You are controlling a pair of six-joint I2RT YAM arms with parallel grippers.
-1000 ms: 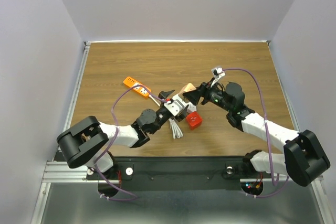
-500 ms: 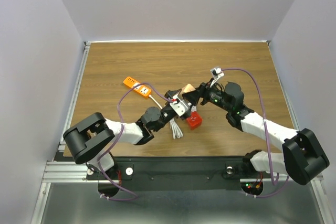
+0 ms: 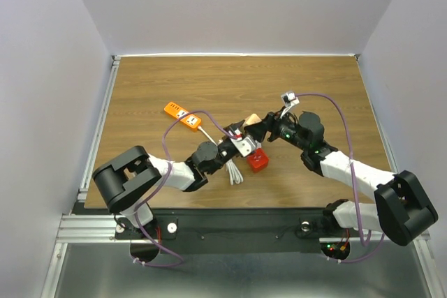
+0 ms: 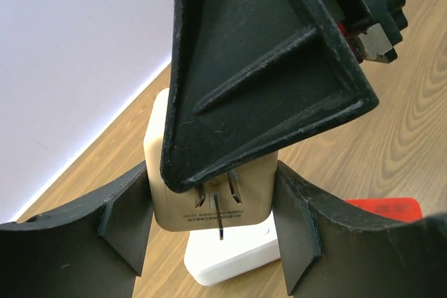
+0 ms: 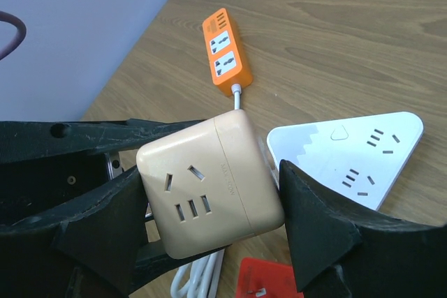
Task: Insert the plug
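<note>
The plug (image 5: 209, 186) is a tan cube adapter with sockets on one face and metal prongs (image 4: 218, 215) on the opposite face. My right gripper (image 5: 213, 225) is shut on it and holds it well above the table (image 3: 314, 88). In the left wrist view my left gripper (image 4: 211, 234) has its fingers (image 4: 126, 232) pressed against two other sides of the plug (image 4: 255, 186). In the top view both grippers (image 3: 237, 137) (image 3: 255, 125) meet at the plug (image 3: 249, 119). A white triangular power strip (image 5: 349, 151) lies right under it.
An orange power strip (image 3: 183, 116) lies to the left, its white cord running toward the plug. A red block (image 3: 258, 160) and a coiled white cable (image 3: 234, 171) lie under the grippers. Purple walls and metal rails border the table.
My left arm has reached forward to the plug and its jaws have closed in from wide open onto the plug's sides. The right gripper has kept its hold and barely moved.
</note>
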